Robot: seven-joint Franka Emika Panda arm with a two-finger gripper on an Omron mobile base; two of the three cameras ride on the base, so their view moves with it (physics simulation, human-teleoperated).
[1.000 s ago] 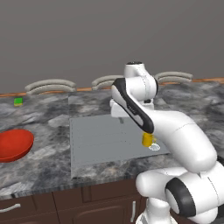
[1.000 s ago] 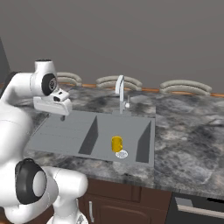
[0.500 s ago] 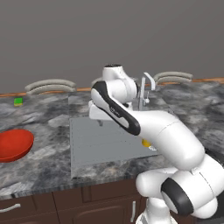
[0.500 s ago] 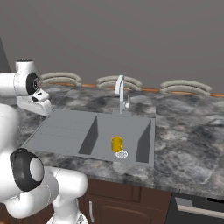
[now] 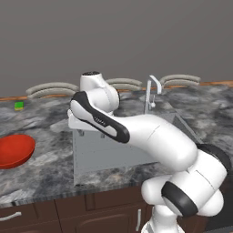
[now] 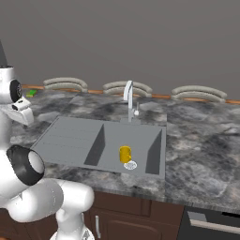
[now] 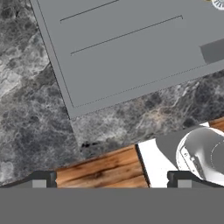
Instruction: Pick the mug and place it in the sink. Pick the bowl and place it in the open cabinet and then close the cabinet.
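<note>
Pincer (image 7: 109,180) released, empty, above sink's (image 7: 131,48) left edge and tabletop (image 7: 35,113). Mug (image 6: 124,153) in sink by drain; bowl (image 5: 15,150) well left.

base views flanking sink (image 6: 70,140); hand view overhead

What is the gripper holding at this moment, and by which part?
Nothing. The gripper is open with nothing between its fingertips; the mug stands in the sink and the bowl sits on the counter.
</note>
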